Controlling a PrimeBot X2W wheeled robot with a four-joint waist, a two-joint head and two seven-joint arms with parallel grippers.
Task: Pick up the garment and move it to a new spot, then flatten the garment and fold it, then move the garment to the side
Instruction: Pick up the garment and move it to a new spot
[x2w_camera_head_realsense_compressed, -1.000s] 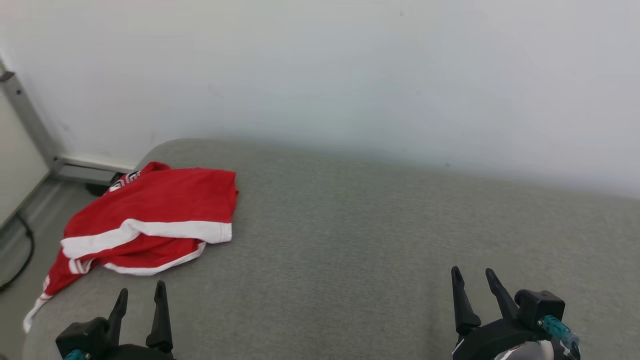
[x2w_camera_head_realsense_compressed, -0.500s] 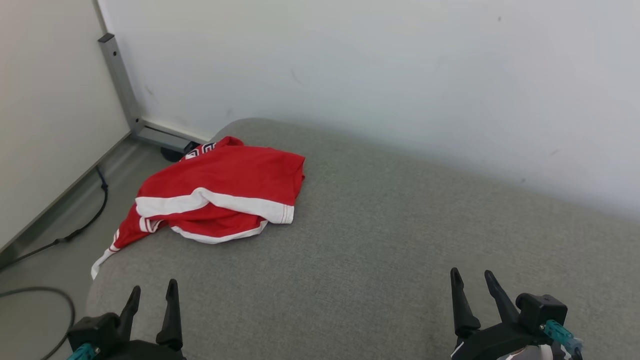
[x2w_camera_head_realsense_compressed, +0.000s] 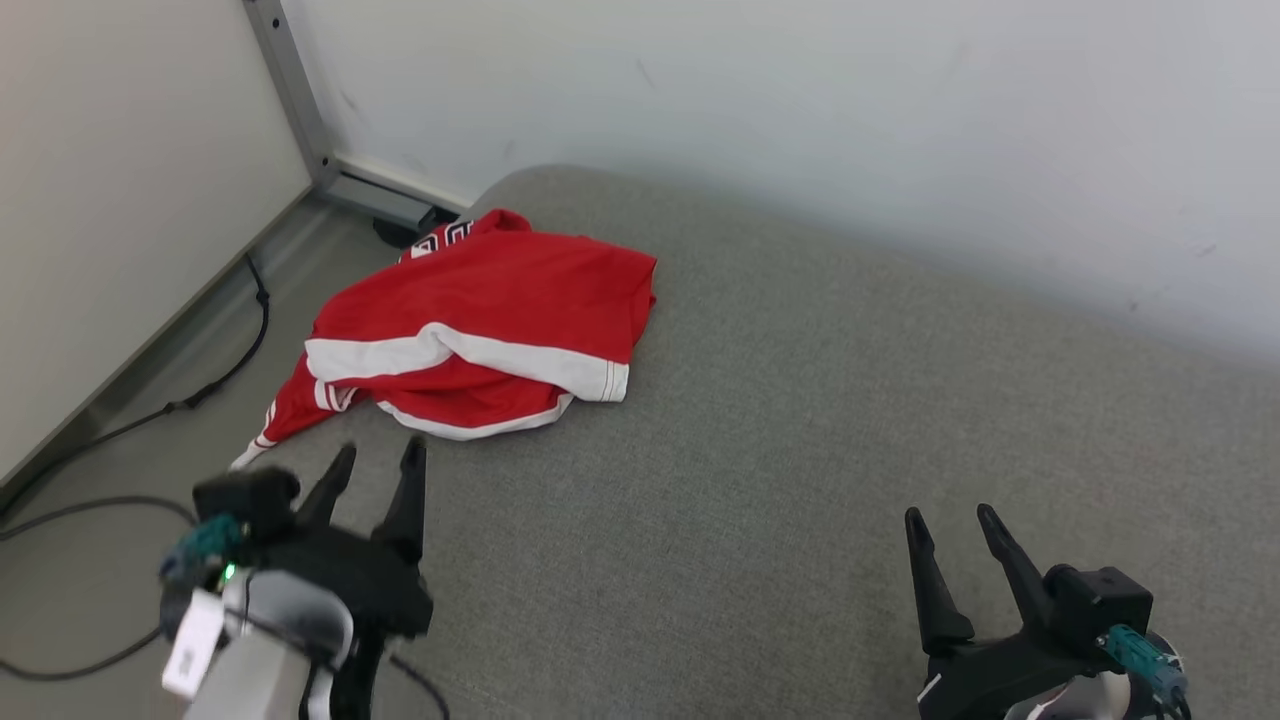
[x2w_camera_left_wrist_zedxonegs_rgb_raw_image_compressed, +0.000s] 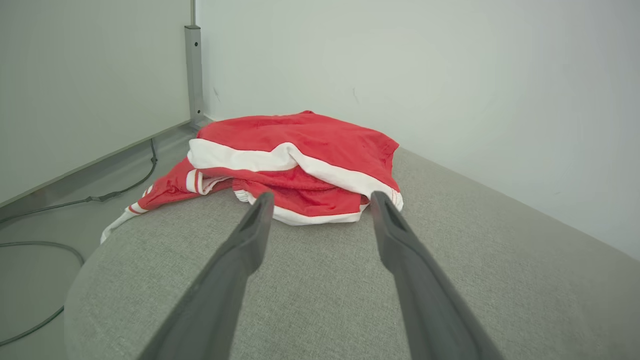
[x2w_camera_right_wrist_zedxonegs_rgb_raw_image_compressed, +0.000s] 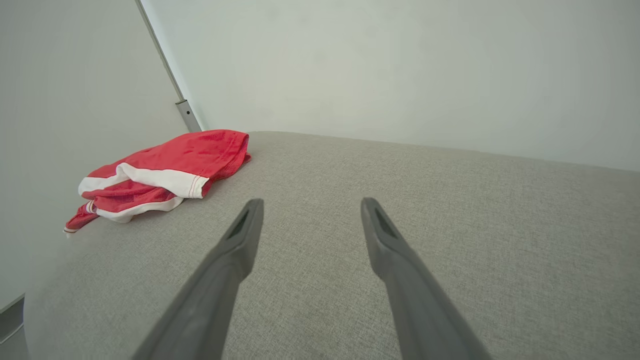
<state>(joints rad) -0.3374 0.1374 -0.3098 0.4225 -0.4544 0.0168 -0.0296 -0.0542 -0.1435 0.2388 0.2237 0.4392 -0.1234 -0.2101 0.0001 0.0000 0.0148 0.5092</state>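
The garment (x2w_camera_head_realsense_compressed: 480, 320) is red with white bands and lies crumpled at the far left end of a grey upholstered surface (x2w_camera_head_realsense_compressed: 800, 420), one part hanging over the left edge. My left gripper (x2w_camera_head_realsense_compressed: 378, 458) is open and empty, a short way in front of the garment's near hem, fingers pointing at it. Along those fingers in the left wrist view, the garment (x2w_camera_left_wrist_zedxonegs_rgb_raw_image_compressed: 295, 160) sits just beyond the left gripper (x2w_camera_left_wrist_zedxonegs_rgb_raw_image_compressed: 320, 200). My right gripper (x2w_camera_head_realsense_compressed: 950, 520) stands open and empty at the lower right, far from the cloth. The right wrist view has the garment (x2w_camera_right_wrist_zedxonegs_rgb_raw_image_compressed: 160, 175) far left of the right gripper (x2w_camera_right_wrist_zedxonegs_rgb_raw_image_compressed: 310, 205).
A pale wall (x2w_camera_head_realsense_compressed: 800, 120) runs behind the grey surface. A metal post (x2w_camera_head_realsense_compressed: 295, 90) stands in the corner at the left. Black cables (x2w_camera_head_realsense_compressed: 120, 440) trail over the floor beside the surface's left edge.
The head camera has swung left and down, so the whole picture shifted. My left arm has reached forward toward the garment. The right gripper has moved too.
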